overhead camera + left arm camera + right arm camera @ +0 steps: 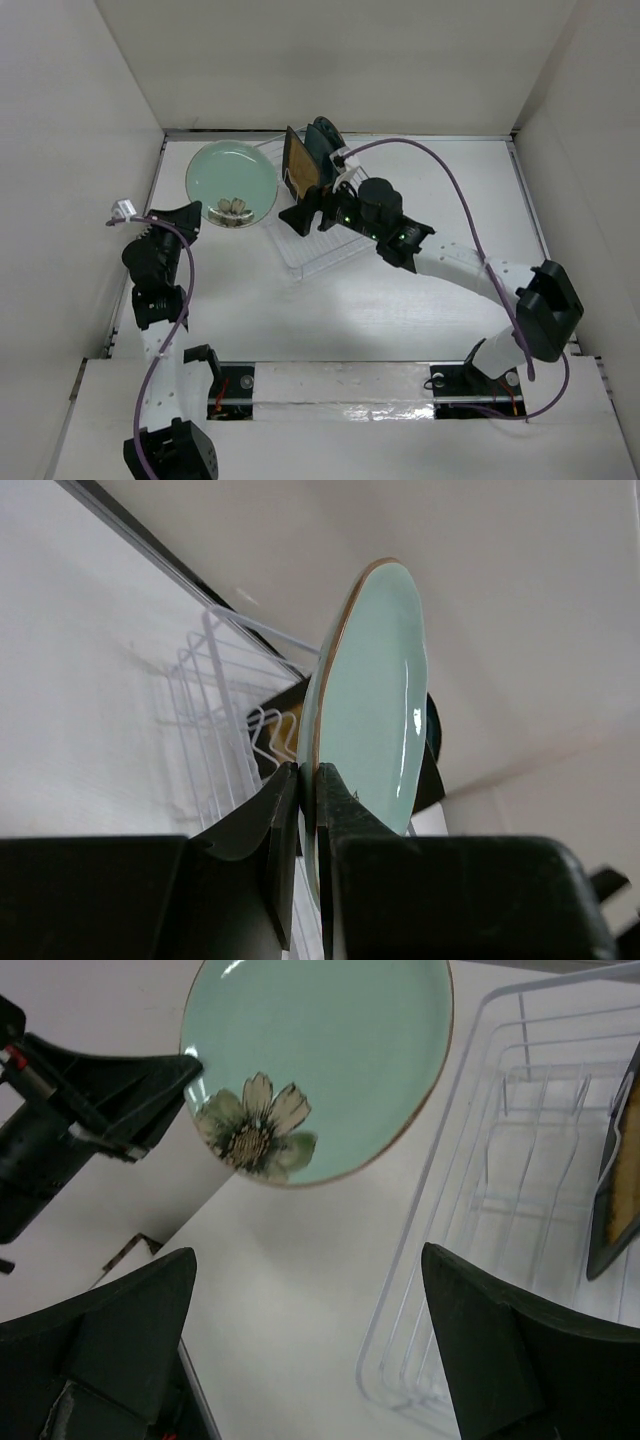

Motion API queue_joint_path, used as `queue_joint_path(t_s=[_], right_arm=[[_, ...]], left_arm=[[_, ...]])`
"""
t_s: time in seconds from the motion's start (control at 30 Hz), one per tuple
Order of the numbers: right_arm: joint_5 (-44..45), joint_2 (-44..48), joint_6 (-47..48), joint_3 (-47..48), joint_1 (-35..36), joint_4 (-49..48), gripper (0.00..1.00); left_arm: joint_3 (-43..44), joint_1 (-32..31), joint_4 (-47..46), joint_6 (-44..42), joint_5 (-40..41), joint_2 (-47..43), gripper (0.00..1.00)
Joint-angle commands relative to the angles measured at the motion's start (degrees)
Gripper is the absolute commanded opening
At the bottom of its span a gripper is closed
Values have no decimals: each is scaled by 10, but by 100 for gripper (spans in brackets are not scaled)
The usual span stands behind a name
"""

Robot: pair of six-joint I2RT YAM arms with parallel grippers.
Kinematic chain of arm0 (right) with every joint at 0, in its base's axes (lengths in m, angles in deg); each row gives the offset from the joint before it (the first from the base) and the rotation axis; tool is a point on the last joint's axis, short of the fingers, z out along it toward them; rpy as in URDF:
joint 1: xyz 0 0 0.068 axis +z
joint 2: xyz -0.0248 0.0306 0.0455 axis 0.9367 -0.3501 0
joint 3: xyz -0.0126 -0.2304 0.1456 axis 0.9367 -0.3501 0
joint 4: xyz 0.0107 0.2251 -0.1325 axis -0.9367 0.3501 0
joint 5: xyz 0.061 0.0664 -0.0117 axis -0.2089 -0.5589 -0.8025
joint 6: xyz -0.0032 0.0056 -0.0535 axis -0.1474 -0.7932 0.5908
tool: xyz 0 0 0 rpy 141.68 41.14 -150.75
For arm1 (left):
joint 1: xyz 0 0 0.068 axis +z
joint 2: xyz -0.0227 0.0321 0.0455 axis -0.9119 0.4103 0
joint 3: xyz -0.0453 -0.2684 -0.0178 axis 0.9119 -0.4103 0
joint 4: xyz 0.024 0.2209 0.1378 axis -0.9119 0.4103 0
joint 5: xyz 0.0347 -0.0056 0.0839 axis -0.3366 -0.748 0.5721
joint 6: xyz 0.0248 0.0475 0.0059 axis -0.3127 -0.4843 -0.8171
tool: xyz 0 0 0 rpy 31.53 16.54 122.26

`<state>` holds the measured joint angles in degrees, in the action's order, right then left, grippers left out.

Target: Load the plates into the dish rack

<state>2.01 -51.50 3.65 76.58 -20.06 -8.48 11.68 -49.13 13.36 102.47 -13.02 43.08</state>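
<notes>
left pincer: the left gripper (305, 780) is clamping down almost fully on the rim of the round pale mint green plate (232, 180), one finger on each face

mint plate: it's being held up by that one edge just left of the clear see-through rectangular dish rack (320, 250), outside it, with its face turning toward the right wrist cam

markings: a flower print in cream and dark green is showing on the plate's face near the gripped edge, plus a thin brownish line running round the rim

right pincer: the right gripper (308, 1260) is gaping as wide as it goes and gripping nothing, hanging over the rack's left wall

rack load: the square mustard-yellow plate with black rim (302, 160) is standing upright in the tines at the far end

behind it: dark teal plates (325, 140) are standing upright too, can't tell how many

near end of rack: bare tines are showing through the clear bottom
</notes>
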Motion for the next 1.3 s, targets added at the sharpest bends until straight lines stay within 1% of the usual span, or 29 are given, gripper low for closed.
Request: queue_joint_path(t_s=[0.0, 0.17, 0.2, 0.23, 0.33, 0.37, 0.4, 0.43, 0.5, 0.57, 0.6, 0.63, 0.67, 0.7, 0.73, 0.77, 0.8, 0.83, 0.87, 1.03, 1.07, 1.1, 1.13, 1.17, 1.2, 1.23, 1.27], right_arm=[[-31, -34, -9, 54, -36, -26, 100], [-76, -83, -16, 85, -83, -26, 100], [-106, -94, -19, 85, -88, -34, 100], [-118, -99, -20, 85, -88, -39, 100], [-137, -123, -22, 91, -94, -41, 99], [-137, -128, -23, 92, -94, -41, 99], [-140, -131, -25, 90, -94, -45, 99], [-150, -137, -27, 87, -94, -53, 97], [-194, -144, -37, 84, -99, -80, 93], [-222, -149, -42, 79, -99, -109, 87], [-244, -149, -45, 71, -99, -121, 82], [-251, -148, -50, 65, -104, -134, 72], [-257, -144, -57, 57, -104, -166, 65], [-269, -143, -74, 48, -104, -186, 56], [-276, -142, -83, 33, -104, -202, 40], [-282, -138, -89, 28, -104, -222, 33], [-287, -136, -102, 23, -110, -228, 25], [-287, -133, -107, 19, -110, -231, 7], [-284, -128, -109, 12, -117, -232, 0], [-241, -88, -120, 5, -129, -216, 0], [-229, -80, -118, 8, -129, -195, 0], [-203, -74, -111, 17, -134, -182, 0], [-190, -61, -106, 21, -134, -173, 0], [-179, -55, -102, 26, -134, -159, 0], [-158, -49, -90, 37, -134, -152, 0], [-146, -36, -85, 40, -134, -146, 0], [-134, -29, -80, 43, -139, -134, 0]], left_arm=[[-3, -17, -106, 29, -60, -21, 0], [-11, -39, -143, 57, -125, -9, 0], [-11, -39, -148, 58, -137, -6, 0], [-12, -39, -152, 64, -159, 1, 0], [-27, -39, -199, 91, -198, 17, 0], [-30, -39, -235, 108, -211, 26, 0], [-28, -39, -249, 115, -227, 34, 0], [-26, -39, -260, 121, -256, 50, 0], [-22, -44, -283, 127, -279, 61, 0], [-22, -44, -283, 125, -293, 67, 0], [-18, -51, -274, 104, -296, 67, 0], [-13, -57, -260, 88, -297, 68, 0], [-9, -57, -228, 71, -295, 65, 0], [-1, -64, -206, 51, -290, 61, 0], [3, -64, -184, 8, -275, 49, 0], [6, -64, -146, -8, -267, 43, 0], [10, -64, -131, -20, -261, 39, 0], [14, -70, -119, -43, -254, 38, 0], [18, -81, -101, -53, -254, 41, 0], [52, -96, -61, -87, -246, 42, 0], [65, -101, -36, -109, -245, 44, 4], [101, -120, -17, -123, -240, 45, 12], [120, -133, 3, -139, -219, 48, 16], [140, -148, 42, -157, -204, 46, 21], [167, -163, 58, -192, -182, 43, 33], [175, -186, 70, -205, -134, 33, 40], [183, -192, 95, -217, -111, 29, 45]])
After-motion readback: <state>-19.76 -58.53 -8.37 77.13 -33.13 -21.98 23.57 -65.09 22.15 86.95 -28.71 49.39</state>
